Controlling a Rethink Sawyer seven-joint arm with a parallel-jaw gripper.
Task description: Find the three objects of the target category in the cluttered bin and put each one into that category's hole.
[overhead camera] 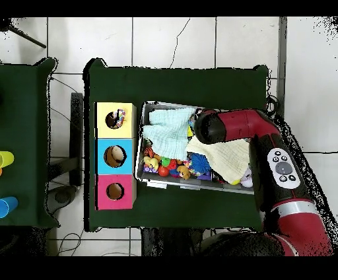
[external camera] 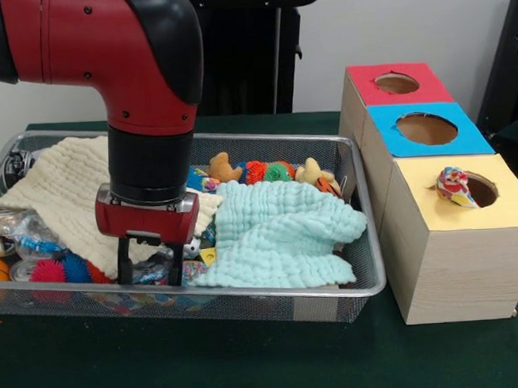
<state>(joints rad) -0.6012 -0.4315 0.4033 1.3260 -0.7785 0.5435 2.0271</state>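
Observation:
The wire mesh bin [external camera: 366,275] [overhead camera: 146,105] holds a cream waffle cloth [external camera: 61,190], a mint waffle cloth [external camera: 278,232] and small toys. My gripper [external camera: 149,269] reaches down into the bin's front part, between the two cloths; its fingers [external camera: 124,264] stand apart among small printed bits. One printed fabric piece [external camera: 454,185] [overhead camera: 119,117] hangs on the rim of the yellow box's round hole [external camera: 482,190] [overhead camera: 112,120]. Other printed pieces are mostly hidden under the cloths and my arm.
Red-faced box [external camera: 396,85] and blue-faced box [external camera: 424,128] stand in a row behind the yellow box [external camera: 467,236], right of the bin. Spiky balls [external camera: 60,271], plush toys [external camera: 223,168] and plastic wrappers [external camera: 20,234] fill the bin. Cups [overhead camera: 5,158] stand on a side table.

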